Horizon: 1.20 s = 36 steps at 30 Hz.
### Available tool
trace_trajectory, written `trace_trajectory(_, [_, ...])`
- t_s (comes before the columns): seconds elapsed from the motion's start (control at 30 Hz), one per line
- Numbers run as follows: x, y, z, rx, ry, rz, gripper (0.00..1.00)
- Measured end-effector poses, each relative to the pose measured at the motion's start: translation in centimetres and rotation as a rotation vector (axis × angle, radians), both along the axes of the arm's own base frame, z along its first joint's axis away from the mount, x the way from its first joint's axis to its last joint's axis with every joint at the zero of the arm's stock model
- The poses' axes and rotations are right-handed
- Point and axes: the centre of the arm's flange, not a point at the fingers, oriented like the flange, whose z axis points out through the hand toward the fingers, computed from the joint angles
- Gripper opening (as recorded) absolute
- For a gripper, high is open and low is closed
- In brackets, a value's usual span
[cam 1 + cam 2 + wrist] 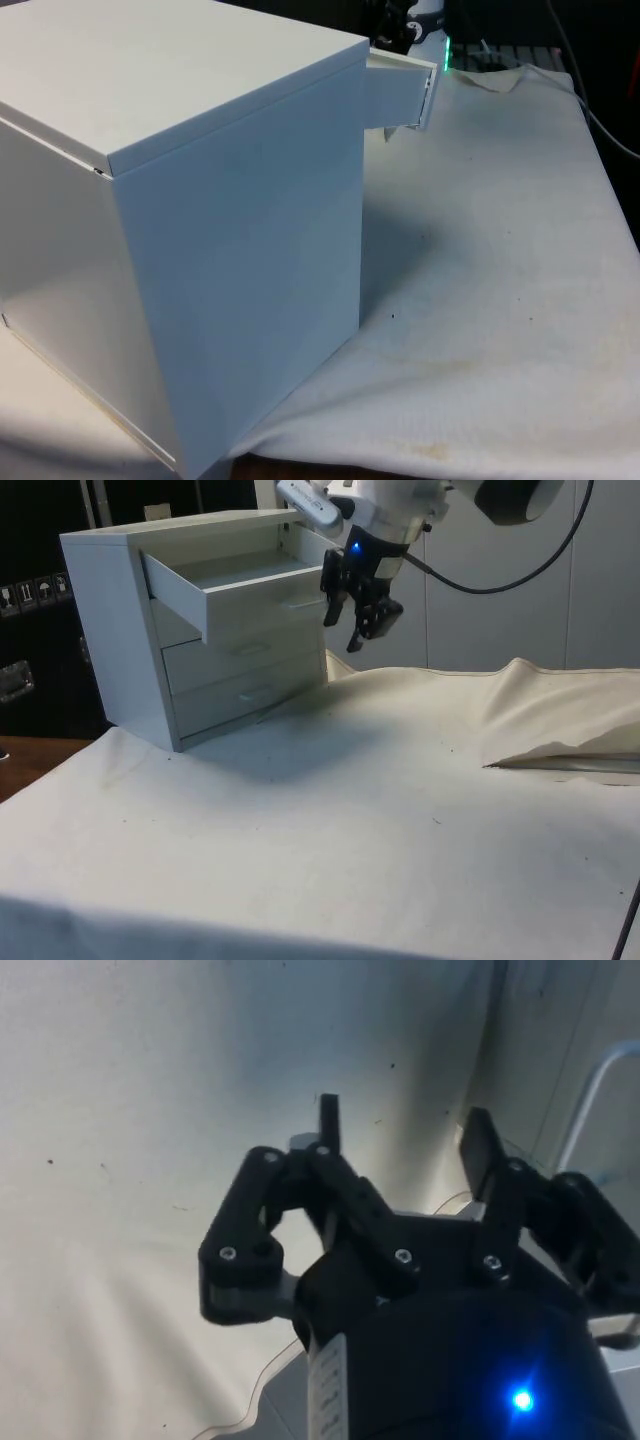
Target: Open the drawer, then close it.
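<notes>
White chest of drawers point(190, 630) standing near a corner of the cloth-covered table point(350, 810). Its top drawer point(235, 585) is pulled out; the three drawers below are shut. The black gripper point(358, 610) hangs just beside the open drawer's front, above the cloth, with its fingers point(487, 1150) spread apart, holding nothing. The drawer's handle point(590, 1090) lies close beside one finger.

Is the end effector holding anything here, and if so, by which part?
Nothing is held. The end effector hangs open beside the front of the pulled-out top drawer, with only cloth showing between its fingers in the wrist view.
</notes>
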Motion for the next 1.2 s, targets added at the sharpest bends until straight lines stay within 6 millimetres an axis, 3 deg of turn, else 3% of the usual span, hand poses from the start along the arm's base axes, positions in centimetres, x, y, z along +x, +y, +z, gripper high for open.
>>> trace_trajectory(0.13, [0.0, 0.1, 0.0, 0.000, 0.000, 0.002, 0.34])
trace_trajectory(0.17, [0.0, 0.1, 0.0, 0.000, 0.000, 0.002, 0.34])
trace_trajectory(0.2, [0.0, 0.1, 0.0, -0.001, 0.000, 0.003, 0.23])
trace_trajectory(0.37, [0.0, 0.1, 0.0, -0.001, -0.001, 0.003, 0.00])
trace_trajectory(1.2, [2.9, -3.0, 3.0, -0.052, -0.055, -0.011, 0.00])
